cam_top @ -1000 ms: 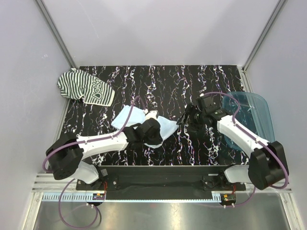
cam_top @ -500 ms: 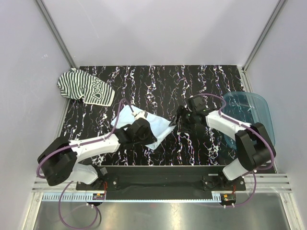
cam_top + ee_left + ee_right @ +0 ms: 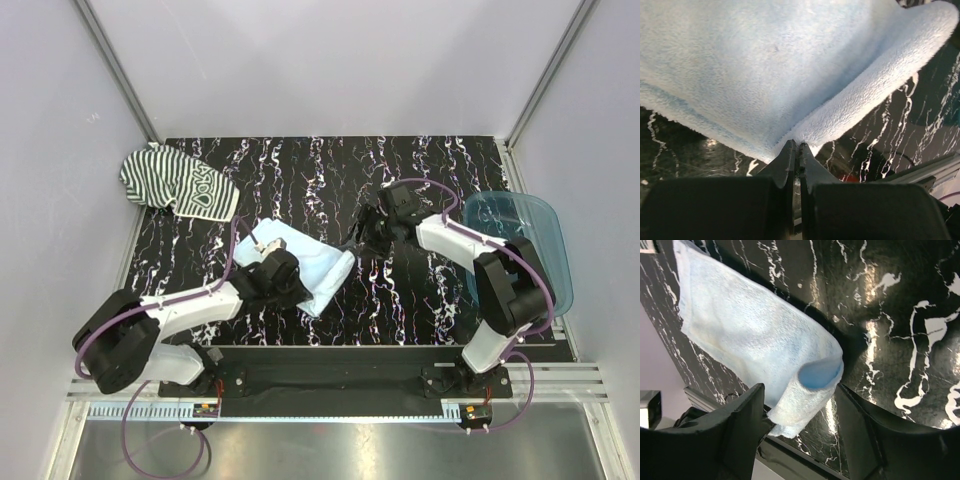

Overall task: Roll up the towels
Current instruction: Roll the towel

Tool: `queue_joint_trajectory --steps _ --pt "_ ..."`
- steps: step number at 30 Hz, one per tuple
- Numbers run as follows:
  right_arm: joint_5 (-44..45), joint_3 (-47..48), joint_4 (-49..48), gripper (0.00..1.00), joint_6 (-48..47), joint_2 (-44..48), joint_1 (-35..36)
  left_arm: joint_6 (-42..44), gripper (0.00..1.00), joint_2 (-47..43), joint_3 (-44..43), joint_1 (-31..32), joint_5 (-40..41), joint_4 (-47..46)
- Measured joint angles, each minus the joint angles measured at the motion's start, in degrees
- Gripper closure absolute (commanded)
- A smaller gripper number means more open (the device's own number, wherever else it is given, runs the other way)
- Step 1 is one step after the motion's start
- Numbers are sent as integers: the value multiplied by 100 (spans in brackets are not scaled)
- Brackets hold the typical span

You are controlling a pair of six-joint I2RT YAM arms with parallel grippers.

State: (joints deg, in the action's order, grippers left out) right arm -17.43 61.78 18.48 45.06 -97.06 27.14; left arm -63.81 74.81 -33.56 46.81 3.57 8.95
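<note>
Black marbled stone-look laminate makes up the worktop (image 3: 430,170), which carries everything here. At its right edge sits a translucent blue tray (image 3: 530,235), well apart from the cloth. The striped towel (image 3: 175,185) lies crumpled in the far left corner, untouched. The pale blue towel (image 3: 315,268) lies near the middle, toward the near edge, between the two arms and mostly flat.

The left end effector (image 3: 797,146) has its fingers pressed together on the near-left hem of the pale blue towel, a small pucker of pile pinched between the tips. The right end effector (image 3: 800,390) is spread wide at the towel's right corner, where the cloth has curled over into a short open loop lying between the fingers; it grips nothing.

The step in hand looks like starting the roll at that curled corner. To do it well, the right fingers should probably close low on the loop, catching both layers, not just the top one. The left pinch would serve best as an anchor, giving light tension so the cloth turns over itself and does not slide across the slick surface. An even hem at the start should keep the roll from coning.
</note>
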Motion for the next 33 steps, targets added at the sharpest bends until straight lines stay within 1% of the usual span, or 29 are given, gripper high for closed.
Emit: queue_joint_trajectory --steps 1,3,4,7,8,11,15,20,24,28,33 --pt "-20 20 -48 40 -17 0 0 -35 100 2 33 -39 -22 22" --pt "-66 28 -192 46 -50 2 2 -76 100 17 83 -118 -57 50" --pt "-116 7 -313 52 -66 7 2 -85 100 37 105 -151 -76 48" --pt "-354 -221 -782 64 -63 107 4 -109 100 136 142 -240 -157 37" --pt "-472 -330 -966 71 -48 146 11 -116 100 179 146 -267 -179 24" --pt "-761 -664 -1521 78 22 186 66 -114 100 313 146 -319 -234 -76" --pt "-1034 -944 -2061 80 116 153 356 -101 100 420 146 -343 -297 -247" --pt "-1257 -968 -2667 81 223 -81 682 -48 100 518 125 -361 -356 -348" --pt "-1270 -968 -2920 82 260 -343 684 20 100 568 68 -365 -376 -339" --pt "-1263 -968 -2949 83 229 -592 671 79 100 568 42 -376 -380 -293" --pt "-1375 -968 -3154 84 151 -962 511 127 100 568 11 -393 -380 -216"
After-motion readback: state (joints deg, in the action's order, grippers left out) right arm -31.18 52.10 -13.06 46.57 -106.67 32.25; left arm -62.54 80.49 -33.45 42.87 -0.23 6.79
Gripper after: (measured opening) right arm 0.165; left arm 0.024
